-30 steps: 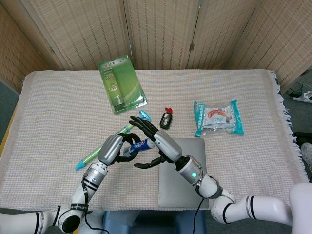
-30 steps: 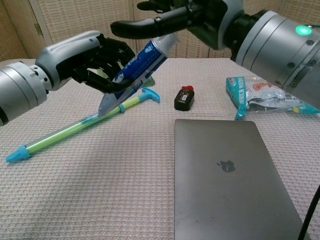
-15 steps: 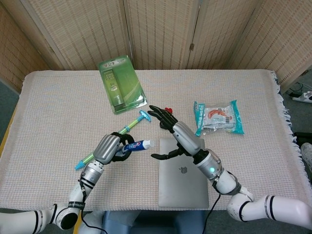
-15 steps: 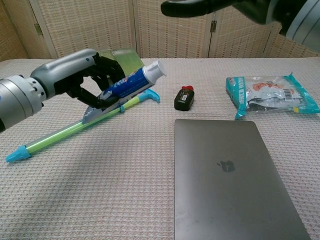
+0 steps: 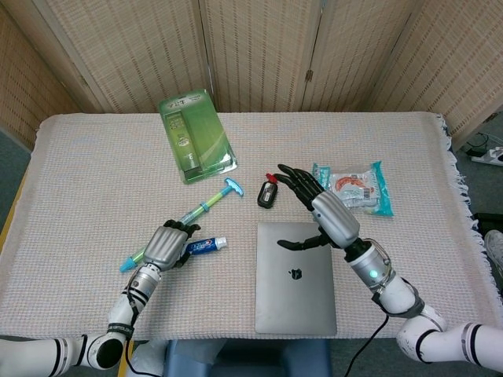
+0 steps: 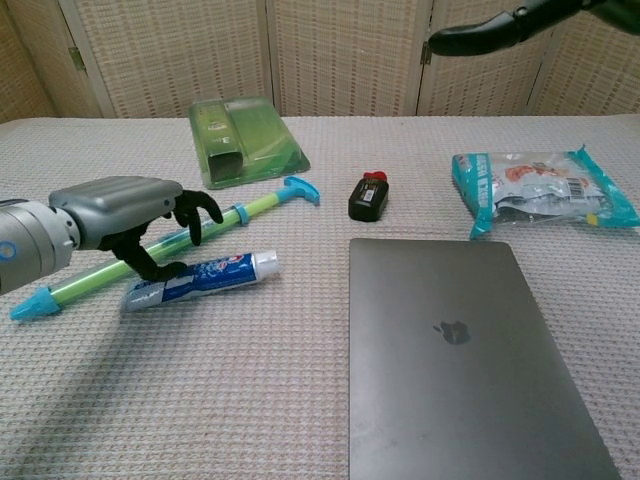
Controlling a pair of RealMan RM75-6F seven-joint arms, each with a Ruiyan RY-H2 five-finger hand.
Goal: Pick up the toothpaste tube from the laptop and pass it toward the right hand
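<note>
In the chest view the right hand (image 6: 510, 25) is cut by the top edge — only dark fingers show at upper right. The laptop (image 6: 470, 370) runs off the bottom edge — print on the toothpaste tube (image 6: 200, 279) is unreadable.

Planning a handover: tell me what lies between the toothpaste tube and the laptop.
Only bare tablecloth lies between the toothpaste tube and the laptop, seen plainly in chest view.

Surface (image 5: 94, 173) covered by a beige woven cloth. Lying directly on it: green blister pack (image 5: 196, 135) at upper centre; green-and-blue stick (image 5: 182, 221) lying diagonally at centre left; toothpaste tube (image 5: 203, 246) just beside it; closed grey laptop (image 5: 295, 276) at lower centre; small black-and-red item (image 5: 268, 191) above the laptop; teal snack packet (image 5: 351, 188) at right.
</note>
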